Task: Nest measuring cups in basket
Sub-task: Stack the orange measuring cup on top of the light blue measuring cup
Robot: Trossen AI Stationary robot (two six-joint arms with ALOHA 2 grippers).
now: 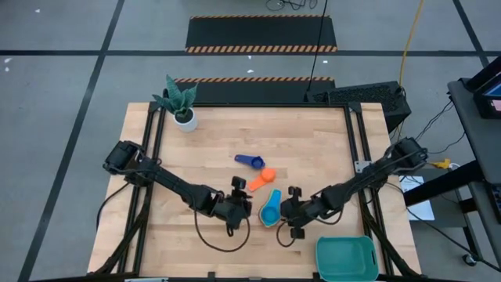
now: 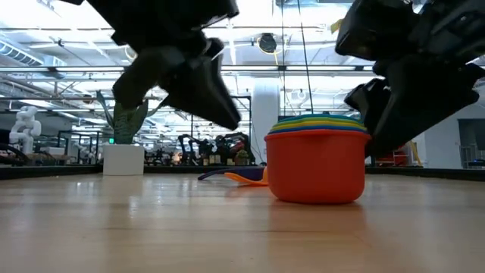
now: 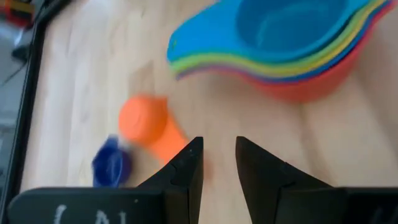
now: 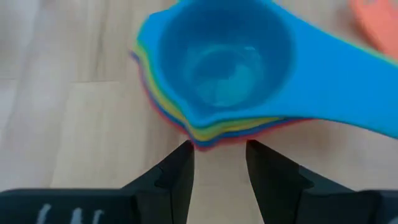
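Note:
A nested stack of measuring cups, light blue on top and red at the bottom, stands on the table between my two grippers. An orange cup and a navy cup lie loose on the wood farther back. The teal basket stands at the near right corner. My left gripper hovers open just left of the stack, near the orange cup's handle. My right gripper is open just right of the stack, its fingertips close before the stack's rim, with nothing between them.
A white plant pot with a green plant stands at the far left corner. Black rails run along the table's left and right sides. Bare wood lies between the stack and the basket.

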